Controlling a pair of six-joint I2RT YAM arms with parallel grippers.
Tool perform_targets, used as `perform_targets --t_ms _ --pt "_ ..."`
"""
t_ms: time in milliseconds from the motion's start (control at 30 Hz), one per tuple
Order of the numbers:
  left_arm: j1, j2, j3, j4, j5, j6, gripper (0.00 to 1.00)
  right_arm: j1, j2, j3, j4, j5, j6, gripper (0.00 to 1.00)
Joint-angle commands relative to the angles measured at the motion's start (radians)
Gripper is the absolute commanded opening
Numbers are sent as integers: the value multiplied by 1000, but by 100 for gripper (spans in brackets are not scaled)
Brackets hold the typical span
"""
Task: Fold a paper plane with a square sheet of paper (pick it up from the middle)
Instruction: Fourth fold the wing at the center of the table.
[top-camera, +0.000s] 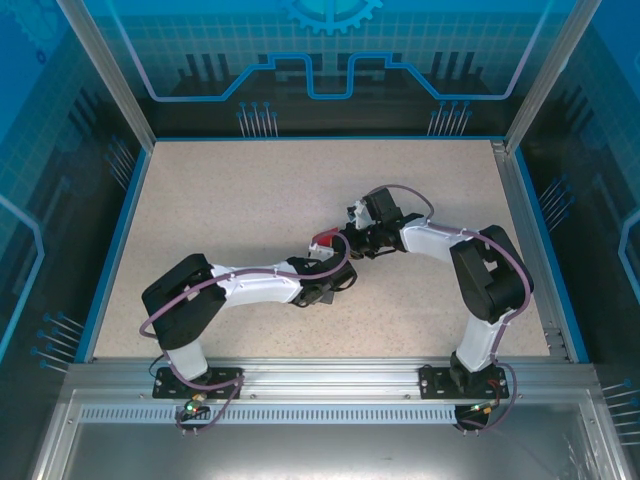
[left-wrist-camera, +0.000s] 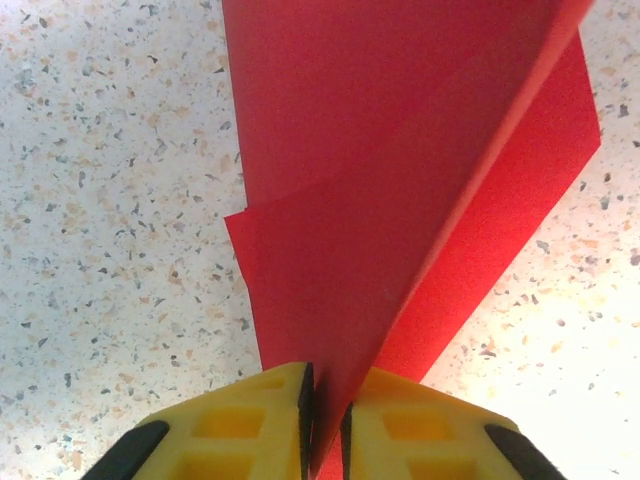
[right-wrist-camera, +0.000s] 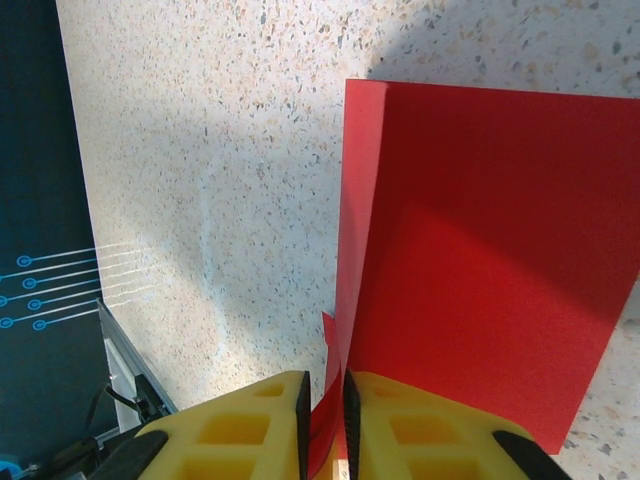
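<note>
The square sheet of paper (top-camera: 323, 241) is bright red and is held above the middle of the table between both arms. In the left wrist view the sheet (left-wrist-camera: 400, 180) is bent along a slanting crease, one flap over another, and my left gripper (left-wrist-camera: 325, 390) is shut on its lower tip. In the right wrist view the sheet (right-wrist-camera: 480, 250) hangs as a flat panel with one edge turned up, and my right gripper (right-wrist-camera: 325, 390) is shut on that edge. From above, the left gripper (top-camera: 322, 262) and the right gripper (top-camera: 347, 241) nearly touch. A paper plane is out of view.
The speckled table (top-camera: 250, 190) has a blue raised rim on its left, far and right sides. Blue and dark printed panels with metal posts enclose it. A metal rail (top-camera: 320, 375) with both arm bases runs along the near edge.
</note>
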Motion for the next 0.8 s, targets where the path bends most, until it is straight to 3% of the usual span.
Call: perform_targets --t_ms 0,167,567,767 --pt "-7 -23 -13 27 7 33 15 -10 -29 -2 -36 9 5 21" --pt "-6 -39 -19 62 41 60 11 -24 -61 -9 -65 37 -6 25" --pt "65 -112 -95 202 256 79 8 -118 -254 -127 -105 138 -19 53" --pt "132 -158 -184 299 370 32 8 -117 -267 -162 -84 123 -4 55"
